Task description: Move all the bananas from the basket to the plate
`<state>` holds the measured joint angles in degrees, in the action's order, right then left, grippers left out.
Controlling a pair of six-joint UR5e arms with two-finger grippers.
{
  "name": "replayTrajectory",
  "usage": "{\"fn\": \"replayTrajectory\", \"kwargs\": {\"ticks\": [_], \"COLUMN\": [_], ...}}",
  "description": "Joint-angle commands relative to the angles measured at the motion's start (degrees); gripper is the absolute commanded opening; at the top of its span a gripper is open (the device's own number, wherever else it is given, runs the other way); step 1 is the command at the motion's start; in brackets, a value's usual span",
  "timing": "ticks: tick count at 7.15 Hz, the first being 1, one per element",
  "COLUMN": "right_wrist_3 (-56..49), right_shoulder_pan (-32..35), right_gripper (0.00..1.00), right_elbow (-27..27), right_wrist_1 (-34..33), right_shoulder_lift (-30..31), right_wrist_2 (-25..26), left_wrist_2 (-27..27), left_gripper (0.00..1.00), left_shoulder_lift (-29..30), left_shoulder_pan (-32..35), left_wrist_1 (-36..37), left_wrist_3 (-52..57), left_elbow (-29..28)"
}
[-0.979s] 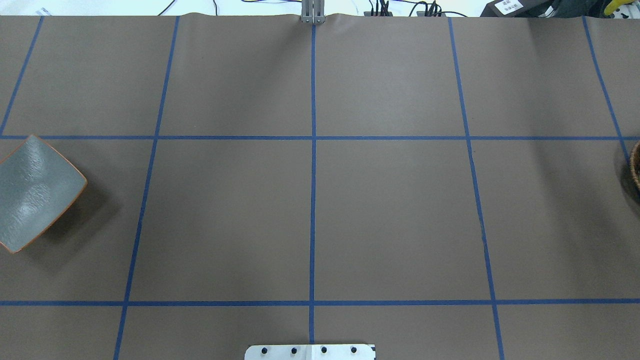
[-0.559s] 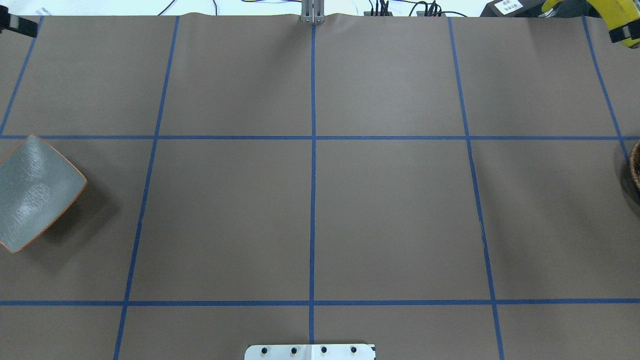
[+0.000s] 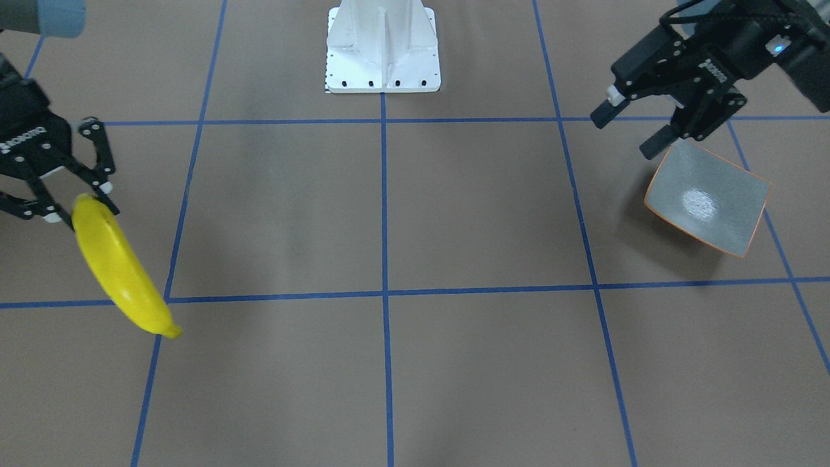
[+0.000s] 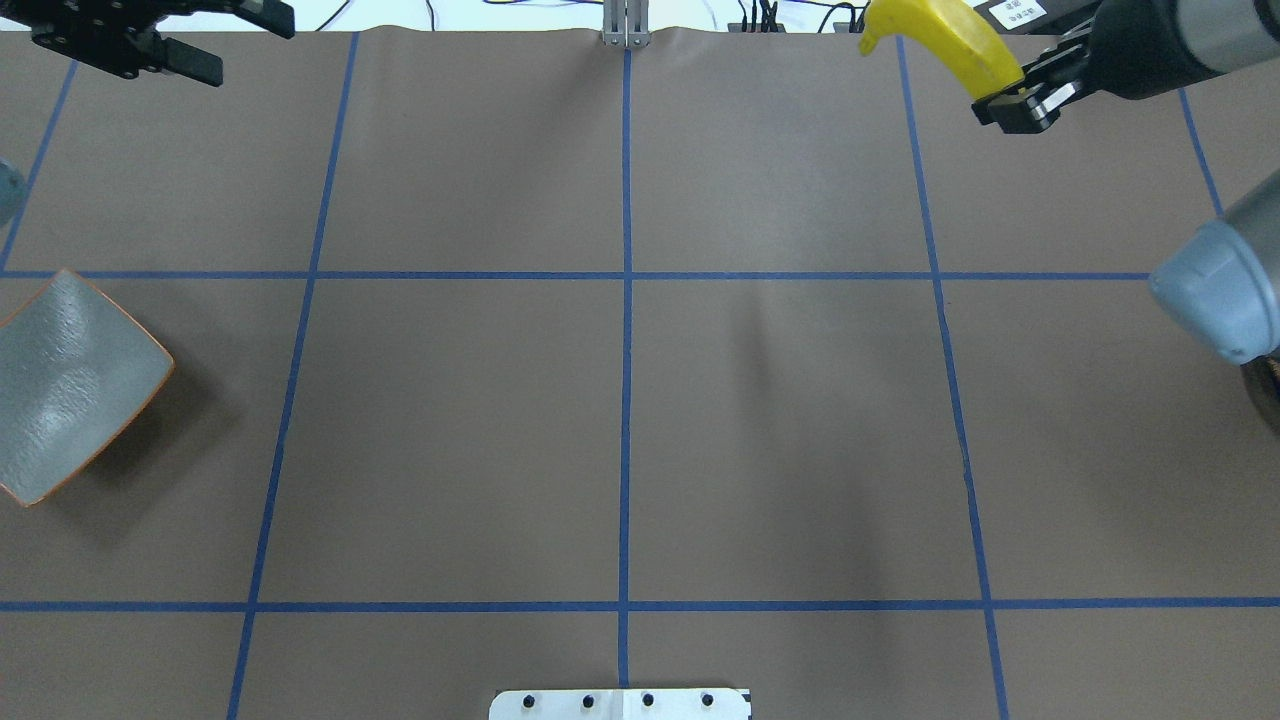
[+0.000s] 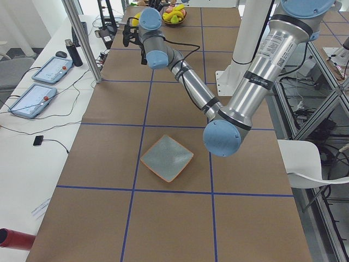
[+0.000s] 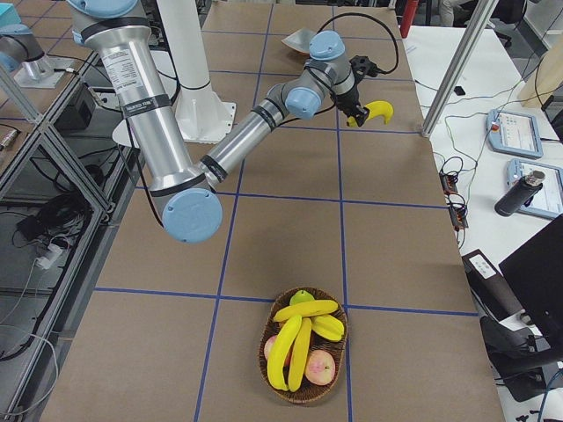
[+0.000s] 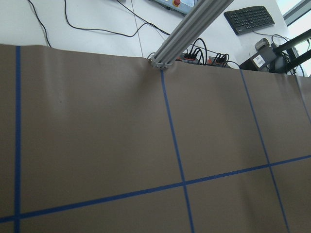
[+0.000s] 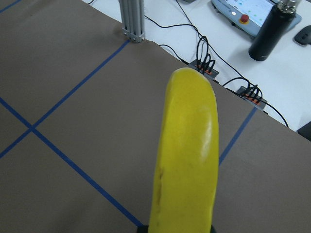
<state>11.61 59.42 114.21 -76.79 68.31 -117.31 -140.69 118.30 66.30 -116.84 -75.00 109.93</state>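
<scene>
One banana (image 3: 120,266) is out of the basket (image 6: 308,398). The right claw (image 3: 78,202) is clamped on one end of it, and the rest of the fruit slants down and away from the fingers. It is held in the air over the far half of the counter (image 4: 780,420), towards the right end, and touches nothing else.

The basket stands at the counter's right end. At least four more bananas (image 6: 295,352) lie in it; they overlap, so the exact count is unclear. With them are three rounder fruits (image 6: 321,367), one green and two reddish yellow.

There is one plate (image 3: 707,201), grey with an orange rim. It lies bare at the counter's left end, about midway between the near and far edges, with one corner turned towards the middle of the counter.

The left claw (image 3: 624,135) has its two fingers spread apart and holds nothing. It hangs in the air over the left part of the counter, clear of the plate.

White lettering on the body of the right claw is too small to read. So is a white label (image 4: 1018,10) on a dark box beyond the far edge. Also beyond that edge are one black bottle (image 8: 269,29) and one keyboard (image 7: 250,17).
</scene>
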Motion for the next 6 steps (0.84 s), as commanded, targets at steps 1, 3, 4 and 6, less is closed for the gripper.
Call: {"fn": "replayTrajectory", "kwargs": {"ticks": [1,3,4,6], "right_wrist_3": [-0.98,-0.89,-0.71,-0.27], "right_shoulder_pan": [-11.55,-20.28,-23.44,-29.6], "right_gripper": [0.0,0.0,0.0,0.0], "right_elbow": [1.79,2.24,2.59,2.51], "right_wrist_1": [-0.55,-7.62,-12.37,-13.3], "right_shoulder_lift": [-3.78,-9.82,-13.25,-16.09], "right_wrist_2": [12.38,24.0,28.75,37.37], "left_wrist_2": [1.19,6.9,8.31,8.59], "left_gripper": [1.0,0.97,0.97,0.95], "left_shoulder_lift": [2.8,3.42,3.42,5.34], "left_shoulder_pan": [-5.18,-9.67,-10.82,-13.46], "left_wrist_1": [0.38,0.38,0.47,0.91], "left_wrist_3": [-10.47,-20.74,-25.06,-34.3], "left_elbow": [-1.73,-1.39,-1.65,-3.05]}}
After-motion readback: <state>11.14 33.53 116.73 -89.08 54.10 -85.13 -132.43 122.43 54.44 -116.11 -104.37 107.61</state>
